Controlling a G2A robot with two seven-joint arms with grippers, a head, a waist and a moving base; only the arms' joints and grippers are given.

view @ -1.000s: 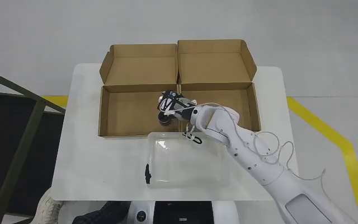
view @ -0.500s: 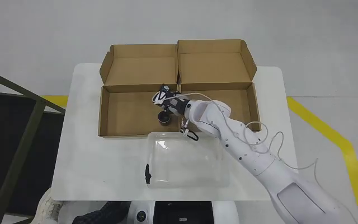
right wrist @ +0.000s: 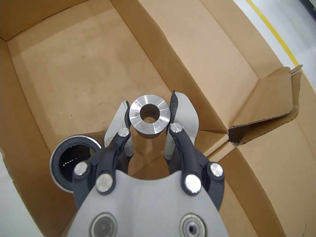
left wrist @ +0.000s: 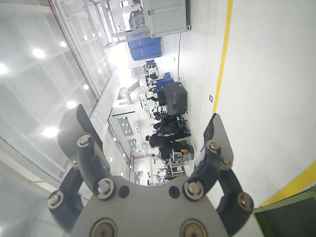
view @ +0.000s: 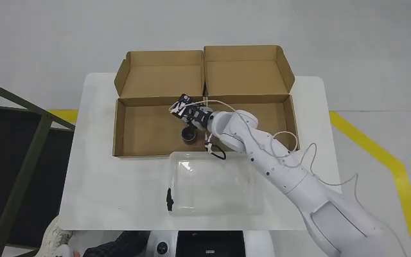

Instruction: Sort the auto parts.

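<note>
My right gripper (right wrist: 151, 101) is shut on a silver metal ring (right wrist: 138, 122) with a hole through its middle. It holds the ring above the floor of the left cardboard box (right wrist: 74, 75). In the top view the right gripper (view: 183, 106) hangs over the right part of that left box (view: 144, 132), near its back wall. A black cylindrical bearing (right wrist: 64, 160) lies on the box floor just under the gripper, and the top view has this bearing (view: 188, 134) close to the front wall. My left gripper (left wrist: 148, 113) is open with nothing between its fingers, facing out into the room.
A second open cardboard box (view: 273, 119) stands right beside the left one. A clear plastic tray (view: 218, 189) sits in front of both boxes, with a small black piece (view: 169, 199) at its left edge. Both box lids stand up at the back.
The right gripper has carried the metal ring leftward and toward the back of the left box. The black bearing has stayed in place.
</note>
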